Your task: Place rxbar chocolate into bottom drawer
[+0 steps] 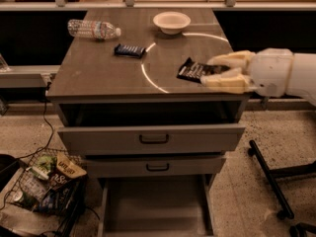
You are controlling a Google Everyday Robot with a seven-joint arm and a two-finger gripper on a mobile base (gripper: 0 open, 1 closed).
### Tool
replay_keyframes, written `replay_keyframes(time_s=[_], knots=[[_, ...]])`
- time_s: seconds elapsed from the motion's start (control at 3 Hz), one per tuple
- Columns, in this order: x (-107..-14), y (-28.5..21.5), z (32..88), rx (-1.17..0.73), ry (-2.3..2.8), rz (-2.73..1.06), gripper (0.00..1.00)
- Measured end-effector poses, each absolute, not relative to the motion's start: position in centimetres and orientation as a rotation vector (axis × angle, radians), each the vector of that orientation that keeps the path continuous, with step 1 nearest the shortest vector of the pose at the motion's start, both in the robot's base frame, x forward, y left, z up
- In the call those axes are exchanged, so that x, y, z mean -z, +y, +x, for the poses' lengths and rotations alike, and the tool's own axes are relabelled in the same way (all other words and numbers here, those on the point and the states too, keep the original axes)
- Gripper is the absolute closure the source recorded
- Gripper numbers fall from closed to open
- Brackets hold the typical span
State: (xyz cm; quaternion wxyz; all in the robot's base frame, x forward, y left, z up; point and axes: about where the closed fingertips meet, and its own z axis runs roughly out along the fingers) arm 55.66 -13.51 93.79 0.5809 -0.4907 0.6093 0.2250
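The rxbar chocolate [193, 70], a dark wrapper with pale lettering, is at the right front of the cabinet top, held well above the surface. My gripper [208, 71] reaches in from the right, its pale fingers [228, 59] closed over the bar's right end from above and below. The bottom drawer [154, 220] is pulled out and open at floor level, straight below the front edge. It looks empty.
A dark blue wrapped bar [129, 50], a lying water bottle [94, 29] and a white bowl [171, 21] sit on the cabinet top [98, 75]. The top drawer [153, 139] is partly pulled out. A wire basket of snacks [44, 185] stands lower left, and a black chair base [270, 177] stands on the right.
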Motion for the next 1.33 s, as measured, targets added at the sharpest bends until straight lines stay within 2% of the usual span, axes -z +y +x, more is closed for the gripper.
replay_keyframes(time_s=[0.67,1.0,1.33], knots=[[-86.1,-17.1,42.3,-0.617,1.489,-1.067,1.0],[-79.3,-18.9,36.6,-0.675,1.613,-0.948,1.0],[-73.0,-19.7,33.0,-0.72,1.781,-0.874,1.0]])
